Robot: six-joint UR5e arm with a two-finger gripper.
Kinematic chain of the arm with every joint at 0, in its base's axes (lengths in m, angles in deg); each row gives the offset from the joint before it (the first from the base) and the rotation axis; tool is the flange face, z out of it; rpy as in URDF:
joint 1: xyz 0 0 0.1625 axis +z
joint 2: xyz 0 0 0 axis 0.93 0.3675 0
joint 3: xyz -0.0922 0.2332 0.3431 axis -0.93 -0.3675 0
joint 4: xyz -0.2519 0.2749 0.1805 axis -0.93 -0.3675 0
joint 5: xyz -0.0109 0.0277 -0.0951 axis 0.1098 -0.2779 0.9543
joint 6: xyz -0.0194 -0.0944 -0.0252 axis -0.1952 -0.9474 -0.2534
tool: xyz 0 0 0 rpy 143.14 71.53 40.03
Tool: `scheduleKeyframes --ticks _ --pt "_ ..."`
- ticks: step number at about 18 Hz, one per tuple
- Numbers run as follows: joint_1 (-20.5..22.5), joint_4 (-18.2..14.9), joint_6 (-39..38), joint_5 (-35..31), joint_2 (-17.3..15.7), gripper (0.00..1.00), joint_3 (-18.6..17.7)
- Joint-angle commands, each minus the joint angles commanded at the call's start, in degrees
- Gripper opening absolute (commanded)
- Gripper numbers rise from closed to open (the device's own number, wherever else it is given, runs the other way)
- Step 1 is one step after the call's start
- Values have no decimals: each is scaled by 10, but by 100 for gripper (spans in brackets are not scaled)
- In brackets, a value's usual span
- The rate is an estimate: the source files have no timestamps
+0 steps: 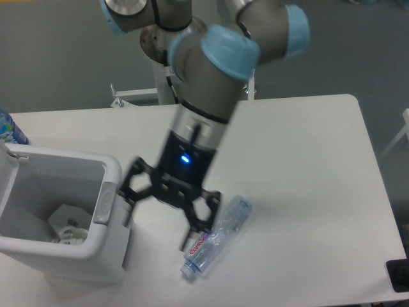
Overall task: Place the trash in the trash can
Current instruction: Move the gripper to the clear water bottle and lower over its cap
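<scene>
The white trash can (pixel 102 251) stands at the table's left front corner, its grey oval handle facing right. A crumpled white wrapper with green marks (pixel 66 231) lies on its floor. A clear plastic bottle with a red-lettered label (pixel 217 235) lies on the table to the right of the bin, slanted, cap end toward the front. My gripper (pixel 155 231) hangs open between the bin and the bottle, with nothing between its fingers. Its right finger (pixel 192 235) is well above the bottle; they do not touch.
A blue-labelled bottle (pixel 9 128) peeks in at the left edge behind the bin. A dark object (pixel 399 275) sits at the table's front right corner. The arm's white base post (pixel 167 89) stands behind the table.
</scene>
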Motion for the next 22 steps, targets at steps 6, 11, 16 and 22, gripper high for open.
scheduleKeyframes --ticks 6,11,16,22 --pt "0 -1 25 -112 72 100 2" --pt "-13 -11 54 -138 100 100 0" --pt "-33 -78 126 -197 109 100 7" --pt "-70 -93 180 -306 144 100 30"
